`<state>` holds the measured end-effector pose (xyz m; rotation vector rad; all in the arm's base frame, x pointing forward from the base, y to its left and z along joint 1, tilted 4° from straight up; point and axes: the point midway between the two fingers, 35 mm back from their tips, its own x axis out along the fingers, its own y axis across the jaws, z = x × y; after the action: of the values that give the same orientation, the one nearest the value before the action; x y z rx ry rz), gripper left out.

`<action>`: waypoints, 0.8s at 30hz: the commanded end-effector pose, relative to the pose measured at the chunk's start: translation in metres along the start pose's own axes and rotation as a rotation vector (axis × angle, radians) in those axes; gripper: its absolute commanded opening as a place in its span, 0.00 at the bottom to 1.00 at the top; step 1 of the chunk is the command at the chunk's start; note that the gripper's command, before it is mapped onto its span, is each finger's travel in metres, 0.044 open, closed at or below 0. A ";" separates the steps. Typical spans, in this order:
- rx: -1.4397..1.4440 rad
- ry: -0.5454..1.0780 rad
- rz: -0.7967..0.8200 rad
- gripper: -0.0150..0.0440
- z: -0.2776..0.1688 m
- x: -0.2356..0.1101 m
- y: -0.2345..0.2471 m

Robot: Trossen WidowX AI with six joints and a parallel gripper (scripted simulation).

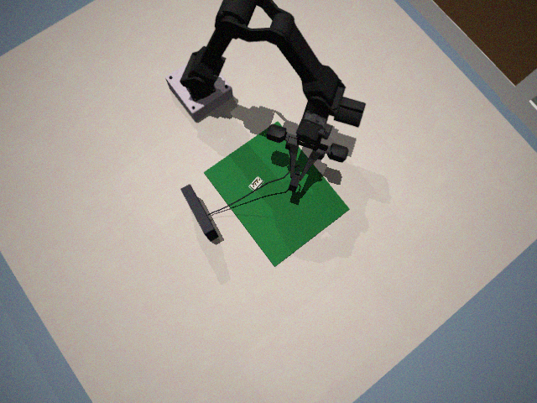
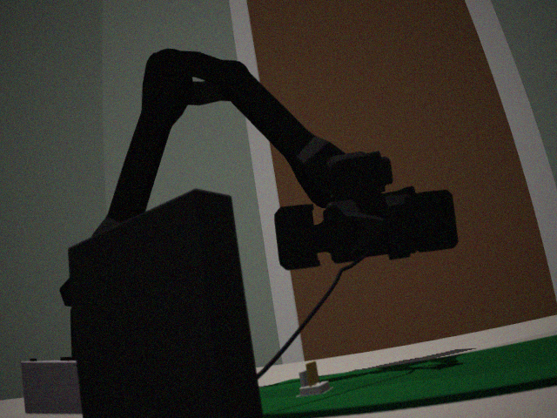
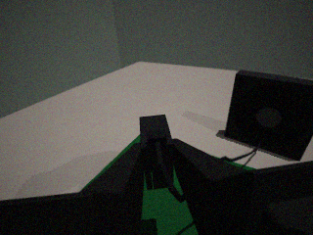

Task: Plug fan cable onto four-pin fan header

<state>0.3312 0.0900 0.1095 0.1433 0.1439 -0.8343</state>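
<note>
A green board [image 1: 277, 217] [image 2: 427, 375] [image 3: 161, 208] lies flat on the table. The small white four-pin fan header [image 1: 256, 184] [image 2: 312, 381] stands on it a little left of its middle. The fan [image 1: 199, 213] [image 2: 157, 306] [image 3: 271, 115] is a dark block standing on the table just left of the board. Its thin black cable [image 1: 247, 200] [image 2: 310, 314] runs from the fan up to my gripper [image 1: 294, 187] [image 2: 357, 259] [image 3: 156, 152]. The gripper is shut on the dark plug [image 3: 156, 128] and holds it in the air above the board, to the right of the header and apart from it.
The arm's pale base block [image 1: 199, 97] [image 2: 49, 384] sits on the table behind the board. The fan fills the foreground of the exterior view and hides the left part of the board. The beige table top [image 1: 130, 303] ends in a blue border.
</note>
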 end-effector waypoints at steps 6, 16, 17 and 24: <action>0.001 0.000 0.000 0.25 -0.007 -0.001 0.000; 0.001 0.000 0.000 0.25 -0.016 -0.002 0.001; 0.001 0.000 0.000 0.25 -0.017 -0.002 0.001; 0.001 0.001 0.000 0.25 -0.024 -0.002 0.001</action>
<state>0.3294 0.0956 0.0897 0.1427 0.1463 -0.8344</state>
